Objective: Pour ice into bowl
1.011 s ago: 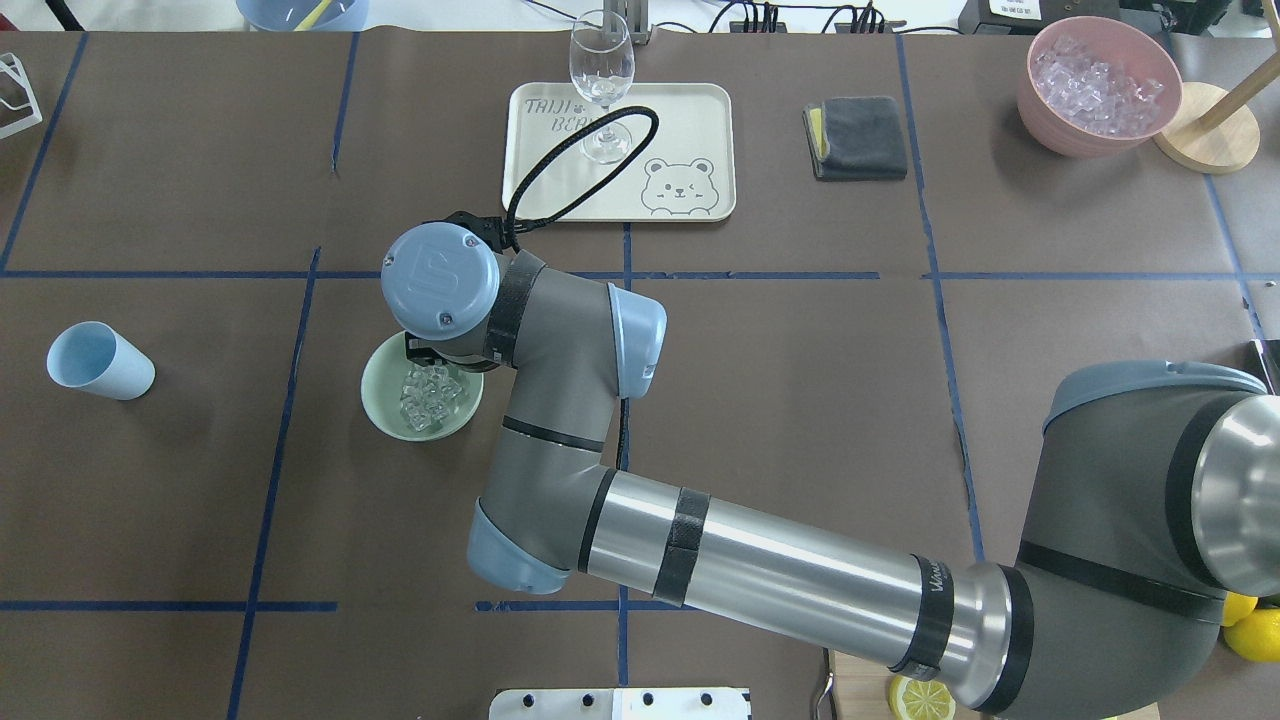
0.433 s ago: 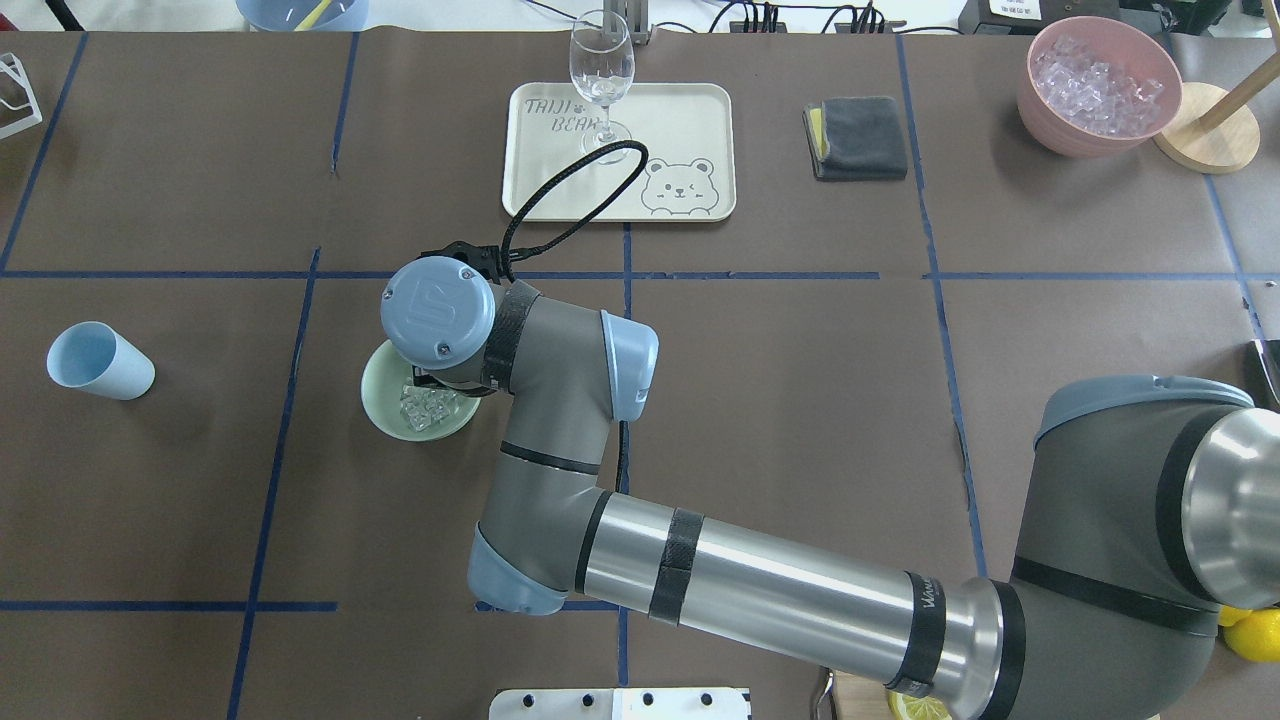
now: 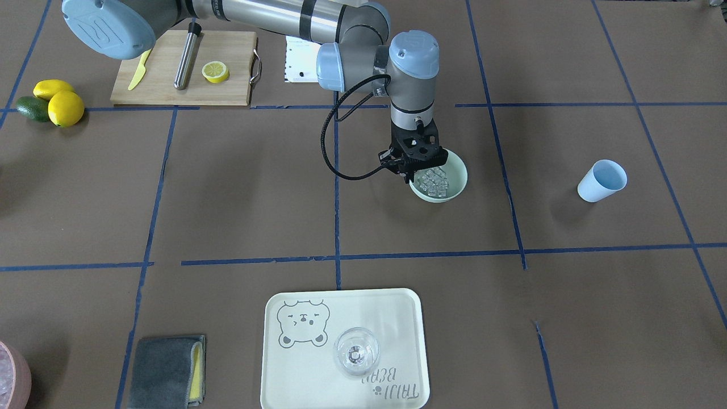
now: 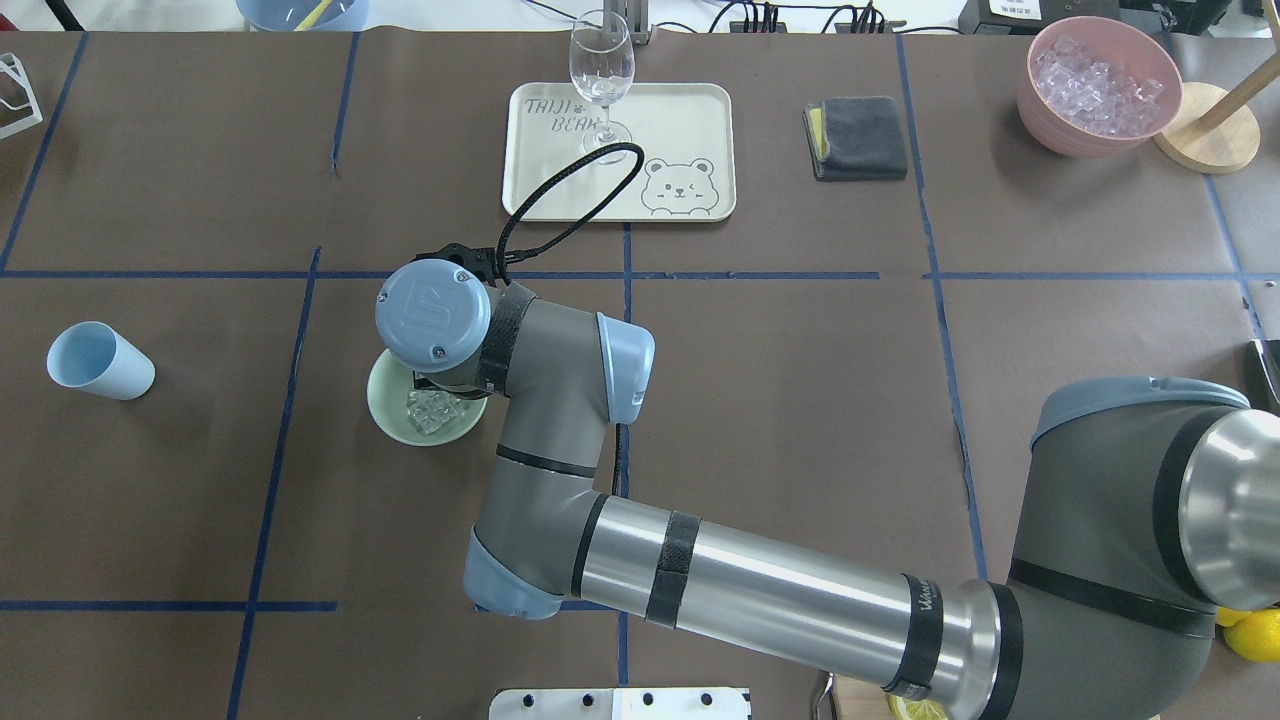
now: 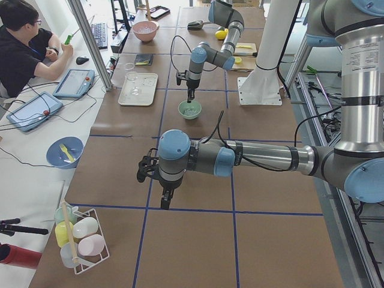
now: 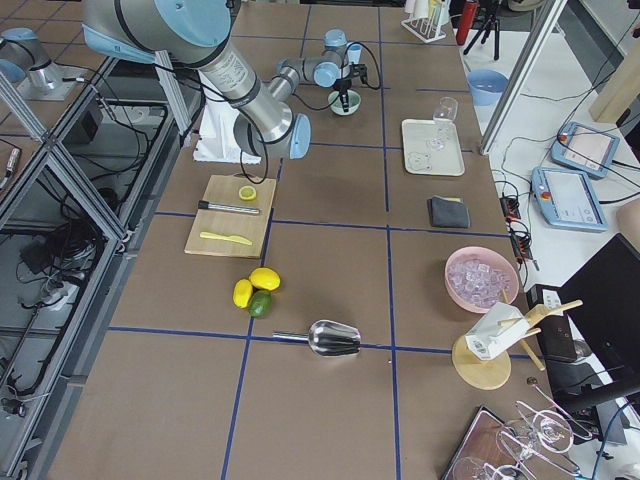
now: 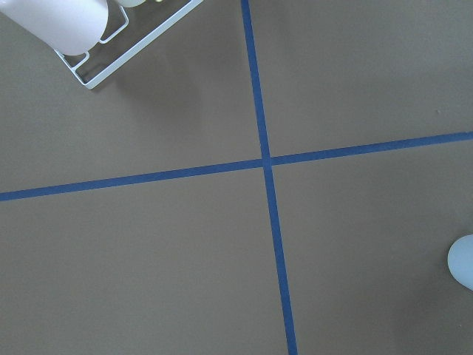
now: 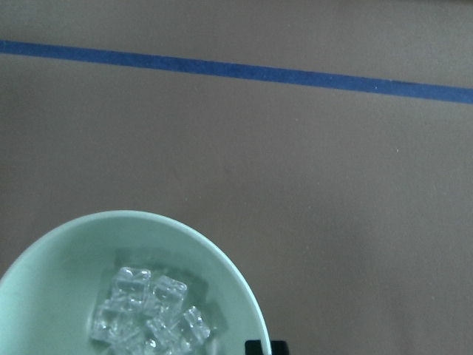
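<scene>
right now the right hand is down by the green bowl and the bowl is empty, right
Not quite: the bowl is not empty. A small cluster of ice cubes lies in its bottom, which the right wrist view shows plainly. The rest holds: the right hand is down by the green bowl, at its rim.

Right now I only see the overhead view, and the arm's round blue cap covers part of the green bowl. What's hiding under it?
Observer: The right end effector. In the front-facing view it points down at the bowl's rim. It's closed.
Operator: Where's the other arm?
Observer: The left view shows the left end effector pointing down over the table, far from the bowl.
Operator: Anything else I'm missing?
Observer: In the right view a metal scoop lies on the table near the lemons.
</scene>
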`<state>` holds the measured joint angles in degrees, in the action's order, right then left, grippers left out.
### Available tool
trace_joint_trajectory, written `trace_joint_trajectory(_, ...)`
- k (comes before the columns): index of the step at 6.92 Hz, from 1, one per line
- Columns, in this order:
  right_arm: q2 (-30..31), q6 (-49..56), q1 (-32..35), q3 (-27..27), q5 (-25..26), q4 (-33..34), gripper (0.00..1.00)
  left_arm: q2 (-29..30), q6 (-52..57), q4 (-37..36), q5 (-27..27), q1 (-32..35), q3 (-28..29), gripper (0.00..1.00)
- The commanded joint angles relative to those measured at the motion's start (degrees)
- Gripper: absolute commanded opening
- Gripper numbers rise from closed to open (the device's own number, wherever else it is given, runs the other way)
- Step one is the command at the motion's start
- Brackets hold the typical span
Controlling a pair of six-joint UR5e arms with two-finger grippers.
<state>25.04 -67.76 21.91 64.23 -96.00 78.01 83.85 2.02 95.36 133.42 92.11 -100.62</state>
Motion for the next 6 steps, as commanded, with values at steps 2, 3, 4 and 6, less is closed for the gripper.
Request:
trace_joint_trajectory(2,2.6,5.5,7.1,5.1,-3.4,-1.1,0.00,0.0,0.1,0.3,0.0,-0.1,1.2,1.00)
trace_joint_trajectory(3,6.4,8.1,12.1,10.5,-11.5,-0.9,0.00,0.0,0.1,-0.1,0.1,-0.1,1.3,1.00)
trace_joint_trajectory(4,11.4,11.3,17.7,16.0,-18.8,-0.8,0.00,-0.1,0.1,-0.1,0.1,-0.1,1.0,1.00)
trace_joint_trajectory(6,26.2,19.1,27.8,26.7,-30.4,-1.0,0.00,0.0,0.1,0.0,0.2,-0.1,0.9,1.00)
